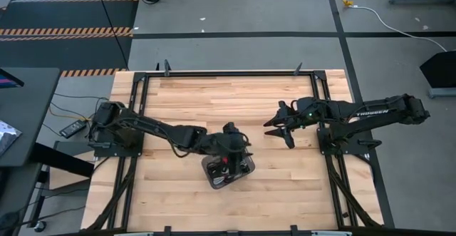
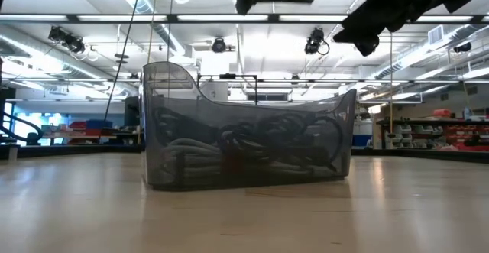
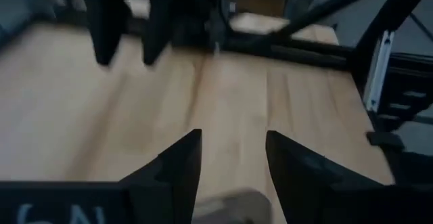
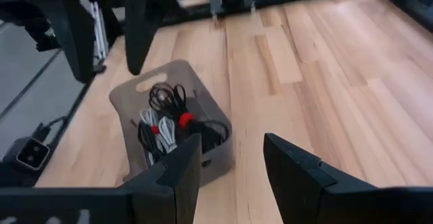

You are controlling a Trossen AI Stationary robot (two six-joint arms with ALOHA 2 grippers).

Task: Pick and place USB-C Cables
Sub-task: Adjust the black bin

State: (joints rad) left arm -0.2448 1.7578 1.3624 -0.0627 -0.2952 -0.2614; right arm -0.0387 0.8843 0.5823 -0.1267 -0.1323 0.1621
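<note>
High view: you see the left gripper (image 1: 231, 137) hanging over the grey tray (image 1: 246, 167), which sits on the wooden table (image 1: 214, 97) near the front middle. Cables (image 1: 223, 172) lie inside the tray, black w/ a bit of red showing. The right gripper (image 1: 279, 129) is off to the right of the tray, well apart from it, above bare wood, fingers spread w/ nothing between them.

Low view: the tray (image 2: 176, 92) stands on the table, see-through grey walls; coiled cables (image 2: 252, 150) fill its lower part, black and pale ones mixed. Dark arm parts hang at the top of the view; you can't tell which arm is which here.

Left wrist view: the left gripper (image 3: 233, 162) has its fingers apart, nothing between them, bare table beyond.

Right wrist view: the right gripper (image 4: 231, 163) is parted and empty. Past it you see the tray (image 4: 128, 97) w/ black and white cables (image 4: 166, 119) inside, two tied w/ red bands.
</note>
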